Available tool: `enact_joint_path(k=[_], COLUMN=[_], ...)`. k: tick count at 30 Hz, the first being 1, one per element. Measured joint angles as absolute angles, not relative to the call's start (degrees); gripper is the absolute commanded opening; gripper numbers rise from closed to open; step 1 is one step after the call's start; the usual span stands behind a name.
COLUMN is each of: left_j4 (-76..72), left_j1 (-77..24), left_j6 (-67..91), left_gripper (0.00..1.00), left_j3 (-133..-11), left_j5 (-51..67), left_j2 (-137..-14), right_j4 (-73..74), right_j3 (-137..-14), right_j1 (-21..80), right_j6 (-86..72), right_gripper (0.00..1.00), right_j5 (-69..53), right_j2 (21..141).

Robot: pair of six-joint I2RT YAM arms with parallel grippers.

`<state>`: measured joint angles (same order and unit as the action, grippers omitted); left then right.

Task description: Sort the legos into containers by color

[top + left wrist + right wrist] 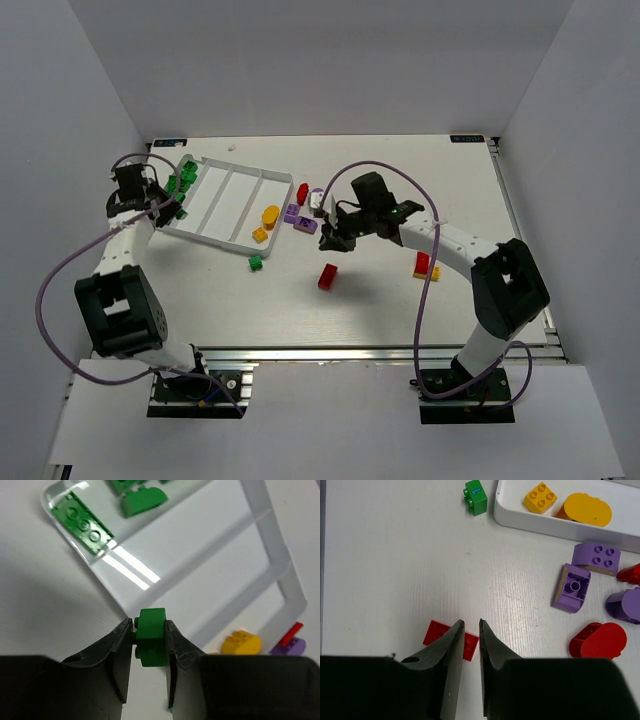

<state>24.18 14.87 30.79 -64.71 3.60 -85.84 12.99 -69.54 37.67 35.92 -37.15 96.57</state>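
**Left gripper** [150, 639]
- Pinching a small green plastic brick [150, 626] by 2 opposite sides.
- Just ahead of the fingertips is the near corner of the shallow white plastic tray [280, 575], which has 4 long compartments.
- The green pieces already in the tray lie forward and left of the hand, in the compartment along the outer wall: an upturned green brick, hollow underside showing, and a rounded green block [144, 501].
- The upturned brick's long axis runs along that wall.
- Judged: the carry goes forward-left over the wall, then release.
- The left arm is much the nearer to that compartment. The right arm is well apart from it.

**Right gripper** [471, 630]
- Fingers stand nearly together with a slim gap and nothing between them.
- A flat red studded brick [436, 631] lies on the table directly under the fingertips, sticking out to the hand's left.
- Its long axis runs roughly across the hand, in line with the closing direction.
- Judged: the wrist likely needs a turn to grip it across the short side.
- Forward-right of this hand lie a loose purple hollow brick [572, 587] and a red oval brick [599, 640].

**Writing**
- There is a blue numeral 1 on a green cube brick [476, 496], forward of the right hand and just outside the tray wall.
- No brand is legible. The labels at the table's far corners are too small to read.
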Motion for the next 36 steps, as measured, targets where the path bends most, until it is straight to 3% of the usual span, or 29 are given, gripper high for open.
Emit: enact_joint_path(k=[19, 22, 27, 36], left_j4=[20.9, 20.9, 20.9, 21.5], left_j1=[18.5, 18.6, 18.7, 18.7], left_j6=[30.3, 30.5, 30.7, 31.9], left_gripper=[0.12, 0.20, 0.47, 0.62], left_j3=[-81.2, -83.3, -85.4, -86.3], left_j5=[-4.9, -5.5, -6.1, -6.2], left_j2=[-107.7, -110.5, -113.5, -114.1], right_j4=[12.6, 12.4, 12.2, 12.4], right_j3=[-69.5, -69.5, -69.5, -69.5], right_j1=[35.2, 35.1, 34.7, 34.2], right_j6=[34.4, 34.1, 33.8, 34.4], right_gripper=[0.26, 0.29, 0.38, 0.50], right_j5=[-39.4, -39.4, -39.4, -39.2], right_j2=[95.4, 95.4, 95.3, 95.3])
